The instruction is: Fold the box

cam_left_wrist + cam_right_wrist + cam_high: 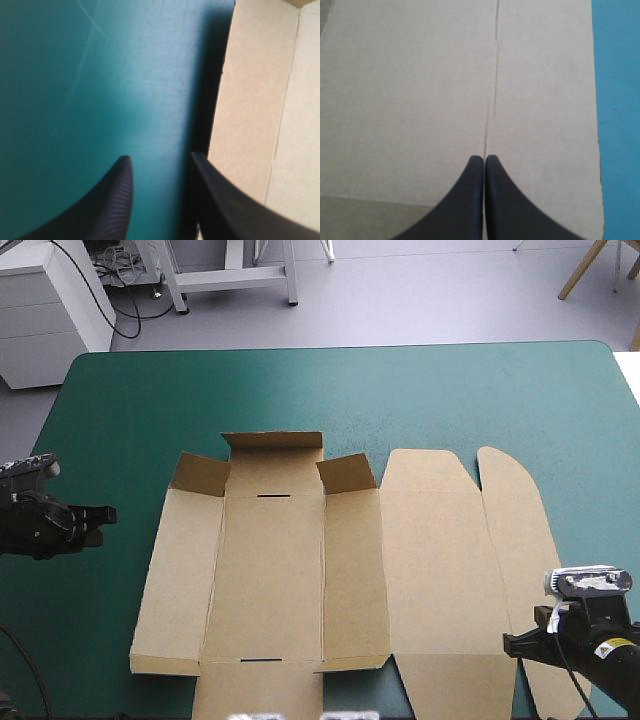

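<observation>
Flat brown board box (pixel 300 570), a cut sheet, on the teal-green covered desk (pixel 450 390), one claw at each side.

The box lies mid-desk toward the near edge, its three far flaps (pixel 272 440) tipped up. The left claw (pixel 160 165), with black fin-shaped fingers, hangs over bare cover just beside the box's left edge, fingers apart. The right claw (pixel 484 158) is drawn together into one point over a crease (pixel 492 90) in the box's right-hand panels.
</observation>
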`<control>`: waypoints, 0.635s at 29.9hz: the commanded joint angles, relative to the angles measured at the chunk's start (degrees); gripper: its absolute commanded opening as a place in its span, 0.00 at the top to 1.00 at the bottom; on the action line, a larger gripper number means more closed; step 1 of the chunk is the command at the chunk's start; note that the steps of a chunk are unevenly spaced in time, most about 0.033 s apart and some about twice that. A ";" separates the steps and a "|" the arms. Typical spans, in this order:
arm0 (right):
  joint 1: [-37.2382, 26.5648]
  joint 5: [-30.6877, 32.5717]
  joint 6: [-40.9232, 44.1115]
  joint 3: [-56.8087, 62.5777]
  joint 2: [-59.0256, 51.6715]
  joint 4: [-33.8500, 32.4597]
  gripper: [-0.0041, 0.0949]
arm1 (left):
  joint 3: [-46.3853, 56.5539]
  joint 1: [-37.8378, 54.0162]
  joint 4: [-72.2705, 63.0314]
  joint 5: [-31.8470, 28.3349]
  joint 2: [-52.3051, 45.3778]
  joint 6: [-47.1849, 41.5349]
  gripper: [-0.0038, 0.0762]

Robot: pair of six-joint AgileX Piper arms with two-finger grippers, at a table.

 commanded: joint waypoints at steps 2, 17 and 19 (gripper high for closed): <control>1.80 -2.83 -0.17 -1.35 0.33 0.81 0.97 | -1.63 0.08 -1.55 2.98 -1.00 0.08 0.32; 2.68 -2.83 -0.17 -1.35 0.33 0.81 0.97 | 7.40 -0.38 -9.00 3.76 -1.00 3.16 0.31; 2.68 -2.83 -0.17 -1.35 0.33 0.81 0.97 | 10.04 -0.38 -9.00 3.65 -1.00 4.07 0.31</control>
